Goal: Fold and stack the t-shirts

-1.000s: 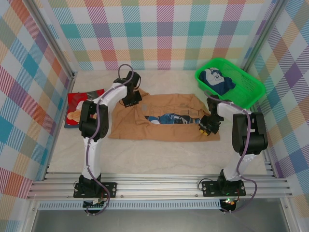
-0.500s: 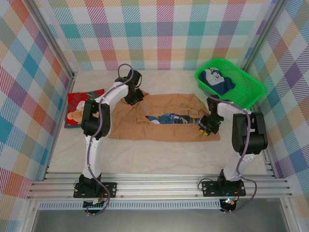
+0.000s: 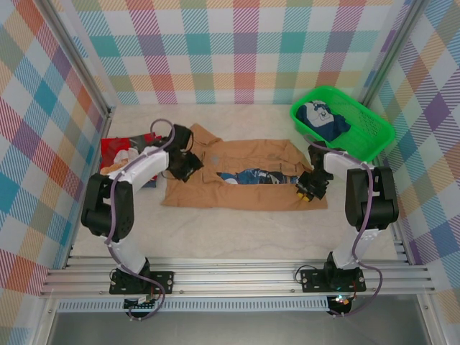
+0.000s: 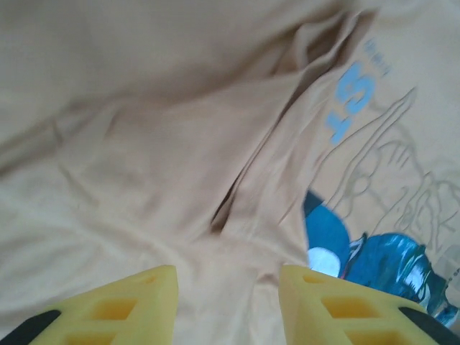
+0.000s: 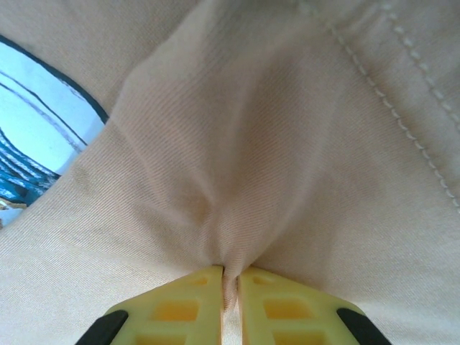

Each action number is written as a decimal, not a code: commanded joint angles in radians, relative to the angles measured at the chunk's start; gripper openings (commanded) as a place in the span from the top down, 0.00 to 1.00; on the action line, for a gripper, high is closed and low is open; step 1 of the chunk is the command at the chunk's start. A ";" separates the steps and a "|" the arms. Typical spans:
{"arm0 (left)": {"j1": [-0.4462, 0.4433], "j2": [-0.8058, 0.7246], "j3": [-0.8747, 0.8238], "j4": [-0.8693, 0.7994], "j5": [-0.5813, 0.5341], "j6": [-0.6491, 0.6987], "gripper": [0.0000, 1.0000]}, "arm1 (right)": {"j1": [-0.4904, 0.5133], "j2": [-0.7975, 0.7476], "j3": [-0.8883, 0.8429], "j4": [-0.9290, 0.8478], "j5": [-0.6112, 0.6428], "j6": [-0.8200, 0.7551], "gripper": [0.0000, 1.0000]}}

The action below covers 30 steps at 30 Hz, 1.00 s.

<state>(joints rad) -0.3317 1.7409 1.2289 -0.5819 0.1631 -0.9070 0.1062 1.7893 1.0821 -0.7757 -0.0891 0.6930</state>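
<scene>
The right tool (image 5: 230, 277) pinches a fold of the tan-brown t-shirt (image 5: 251, 144) between nearly closed yellow fingers (image 5: 172, 305); blue-and-white print (image 5: 36, 136) shows at left.

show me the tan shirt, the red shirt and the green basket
tan shirt (image 3: 237, 195), top external view, plain cloth near its near edge
red shirt (image 3: 113, 148), top external view, red far-left corner
green basket (image 3: 363, 121), top external view, bare mesh floor
</scene>
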 commanded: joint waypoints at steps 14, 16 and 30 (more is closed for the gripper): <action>-0.055 0.170 0.033 0.129 0.060 -0.129 0.74 | 0.000 0.017 -0.051 -0.008 0.000 -0.012 0.87; -0.055 0.168 0.035 0.122 0.037 -0.117 0.77 | 0.000 0.014 -0.051 -0.008 0.000 -0.012 0.87; -0.073 0.185 0.155 0.104 0.010 -0.010 1.00 | 0.000 0.005 -0.064 -0.007 0.000 -0.016 0.88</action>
<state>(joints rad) -0.3916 1.9133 1.3132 -0.4530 0.1894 -0.9623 0.1051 1.7748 1.0592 -0.7525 -0.0917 0.6907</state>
